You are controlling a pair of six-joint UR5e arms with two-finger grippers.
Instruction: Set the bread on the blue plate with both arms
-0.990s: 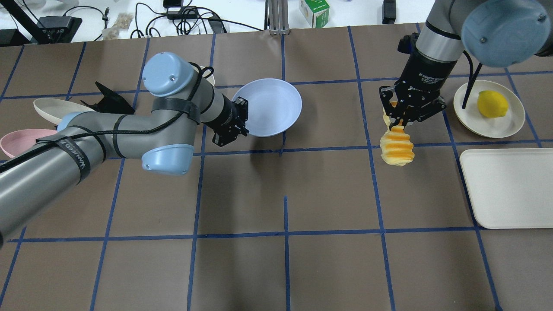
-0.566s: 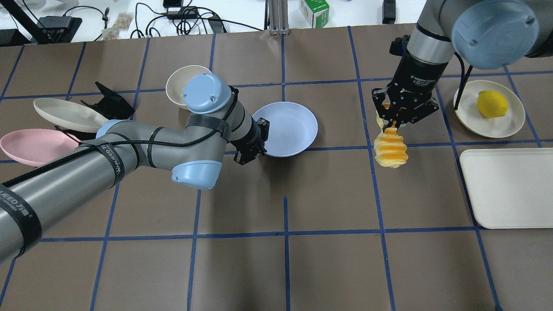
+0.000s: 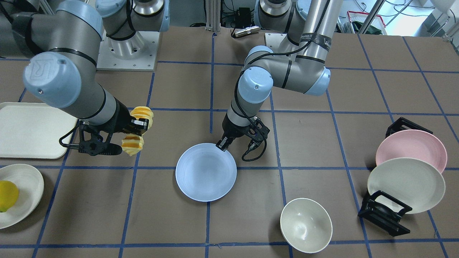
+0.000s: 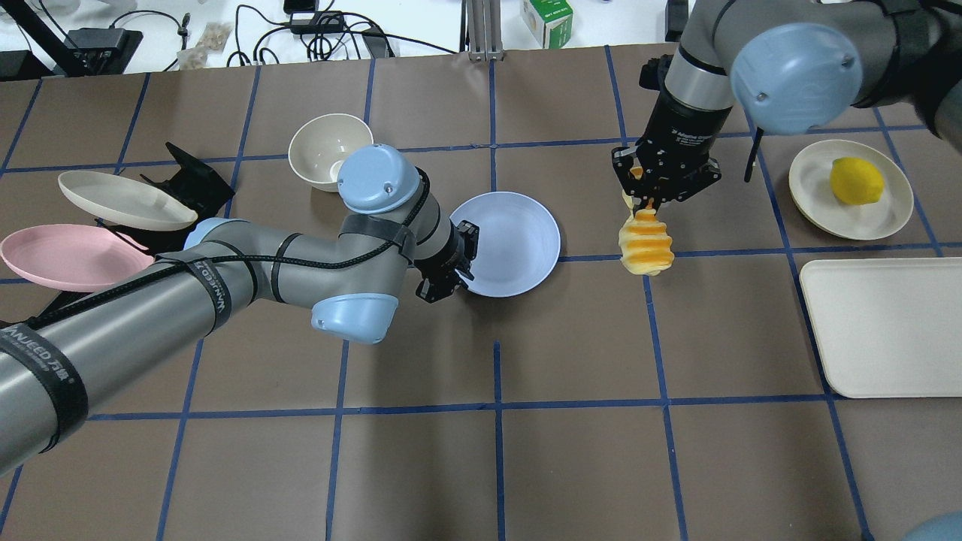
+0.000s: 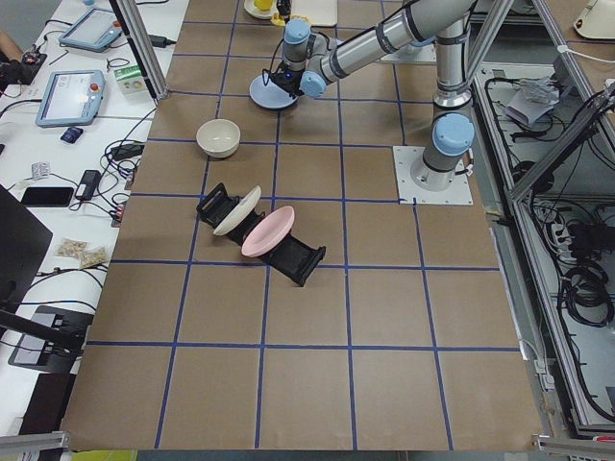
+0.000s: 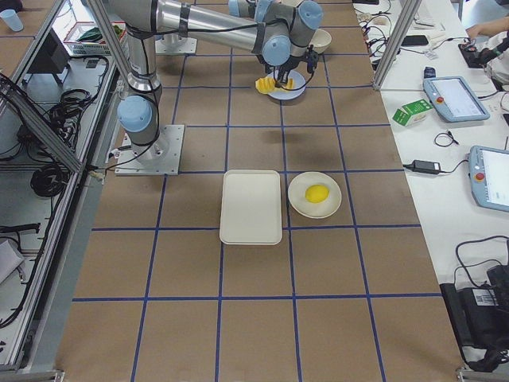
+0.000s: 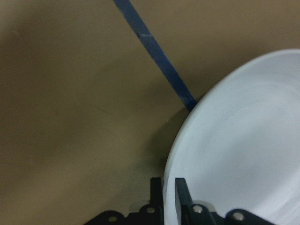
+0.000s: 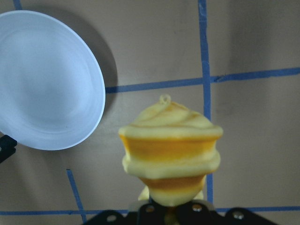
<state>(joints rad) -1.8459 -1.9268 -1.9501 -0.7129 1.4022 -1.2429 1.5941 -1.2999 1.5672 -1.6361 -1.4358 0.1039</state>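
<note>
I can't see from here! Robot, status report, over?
Left gripper shut on blue plate rim. Right gripper shut on bread, short of plate. Bare table between.

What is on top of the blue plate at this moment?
Nothing: the blue plate is bare. The left hand pinches its rim, hiding that small part. The bread hangs in the right hand, beside the plate.

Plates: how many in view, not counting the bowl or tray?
4. The blue plate mid-table, rim in the left tool; a pink plate and a cream plate leaning in the black rack; a white plate under the lemon. None seem hidden.
</note>
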